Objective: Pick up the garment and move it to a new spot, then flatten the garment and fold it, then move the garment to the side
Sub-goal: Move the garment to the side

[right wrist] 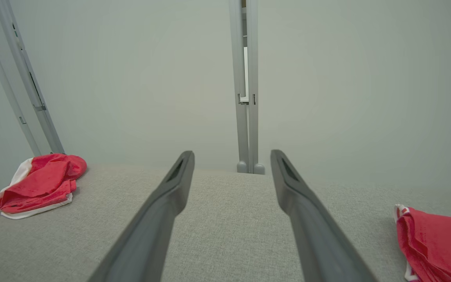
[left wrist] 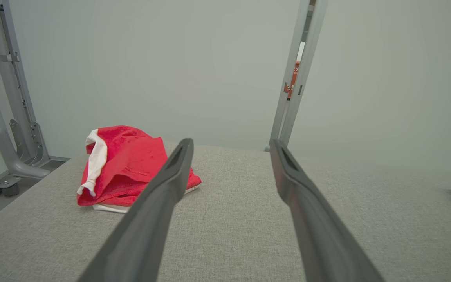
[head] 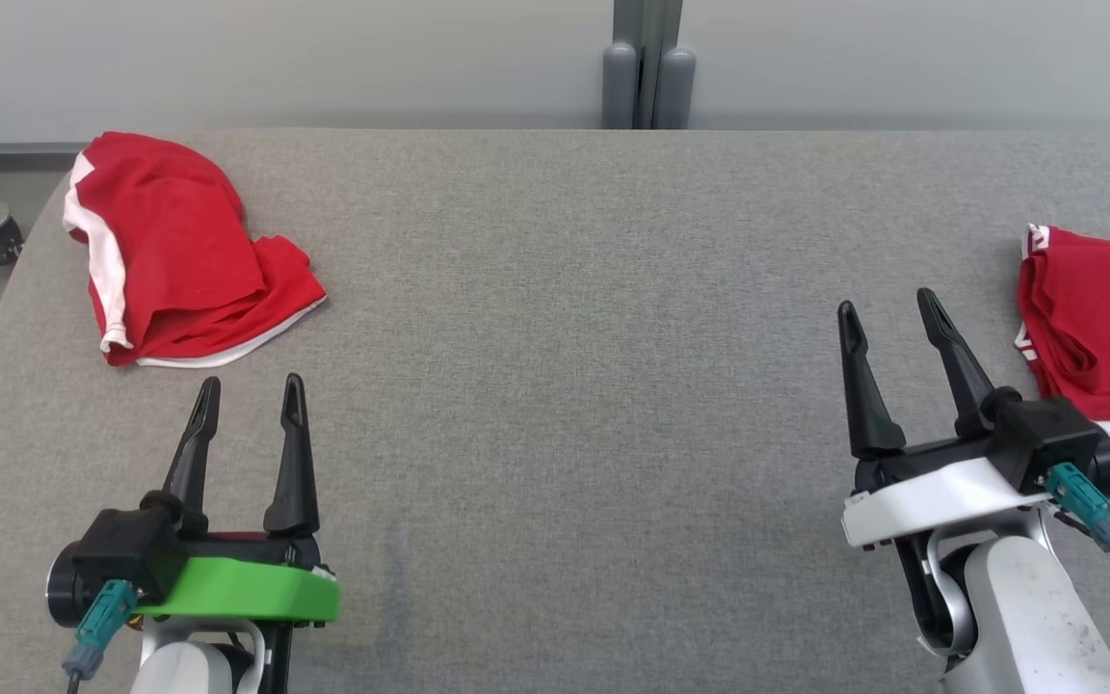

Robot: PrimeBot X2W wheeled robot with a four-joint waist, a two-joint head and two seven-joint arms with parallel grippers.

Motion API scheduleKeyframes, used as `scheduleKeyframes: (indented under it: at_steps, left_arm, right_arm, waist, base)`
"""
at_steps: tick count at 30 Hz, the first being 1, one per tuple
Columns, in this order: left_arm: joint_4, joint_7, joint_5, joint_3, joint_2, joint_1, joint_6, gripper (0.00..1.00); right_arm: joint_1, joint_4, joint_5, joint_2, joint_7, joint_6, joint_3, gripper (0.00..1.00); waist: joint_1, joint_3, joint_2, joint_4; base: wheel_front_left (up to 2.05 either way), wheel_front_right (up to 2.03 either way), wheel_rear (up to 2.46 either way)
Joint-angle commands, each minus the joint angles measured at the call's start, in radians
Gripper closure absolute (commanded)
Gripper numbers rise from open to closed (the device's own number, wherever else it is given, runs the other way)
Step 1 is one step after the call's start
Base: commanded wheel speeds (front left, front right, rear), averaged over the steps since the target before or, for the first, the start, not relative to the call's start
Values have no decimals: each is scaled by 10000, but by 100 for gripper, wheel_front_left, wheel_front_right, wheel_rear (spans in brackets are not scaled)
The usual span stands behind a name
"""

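A crumpled red garment (head: 179,241) with white trim lies at the far left of the grey padded table (head: 594,337); it also shows in the left wrist view (left wrist: 127,164) and the right wrist view (right wrist: 37,182). My left gripper (head: 251,381) hovers just in front of it, open and holding nothing, its fingers (left wrist: 163,196) pointing a little to the right of the cloth. A second red garment (head: 1104,328) with a white label lies at the table's right edge. My right gripper (head: 887,301) stands open just to its left, apart from it (right wrist: 437,239).
Pale partition panels with a grey post (head: 647,67) rise behind the table's far edge. A metal frame foot (left wrist: 14,164) stands beyond the table's left edge. Bare grey fabric stretches between the two garments.
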Motion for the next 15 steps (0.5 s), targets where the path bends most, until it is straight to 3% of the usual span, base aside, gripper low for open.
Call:
scheduleKeyframes:
  at_steps: [1,15]
  left_arm:
    - [19,-2,-69,1,9,136,-23,0]
    - [-13,-2,-179,-128,8,193,-23,0]
  right_arm:
    - [168,-68,17,-9,-1,-11,-10,0]
    - [227,9,387,4,-1,-11,105,0]
  waist:
    - [0,-56,0,-92]
    - [0,-35,0,-318]
  base:
    - [0,0,0]
    - [0,0,0]
